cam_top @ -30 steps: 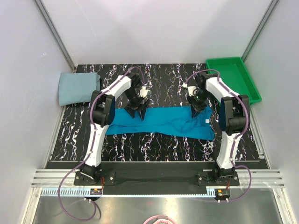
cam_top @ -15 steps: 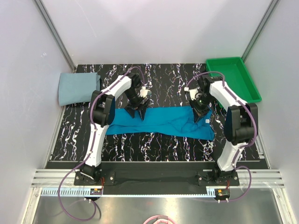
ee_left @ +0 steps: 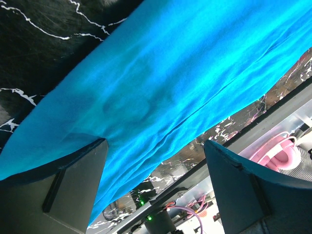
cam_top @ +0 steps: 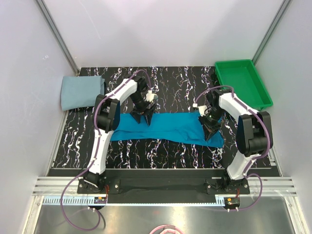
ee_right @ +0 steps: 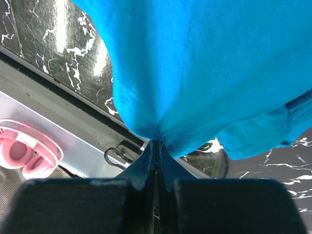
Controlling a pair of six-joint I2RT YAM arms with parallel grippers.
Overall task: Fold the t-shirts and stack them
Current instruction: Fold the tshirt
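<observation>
Your right pincer (cam_top: 213, 132), clenched on the teal t-shirt (cam_top: 170, 126), has just dragged its far edge nearer; the left pincer (cam_top: 145, 117) hangs released, so the lengthwise fold looks half-made

1. We look down on a black, white-veined table (cam_top: 170, 83).
2. A teal-blue t-shirt (cam_top: 165, 127) lies across its middle as a long, narrow band.
3. The left gripper (cam_top: 145, 117) points down at the band's far edge, left of centre; the right gripper (cam_top: 212, 131) is down on its right end.
4. A folded pale grey-blue t-shirt (cam_top: 80, 92) lies at the far left — a green tray (cam_top: 242, 82) sits at the far right.
</observation>
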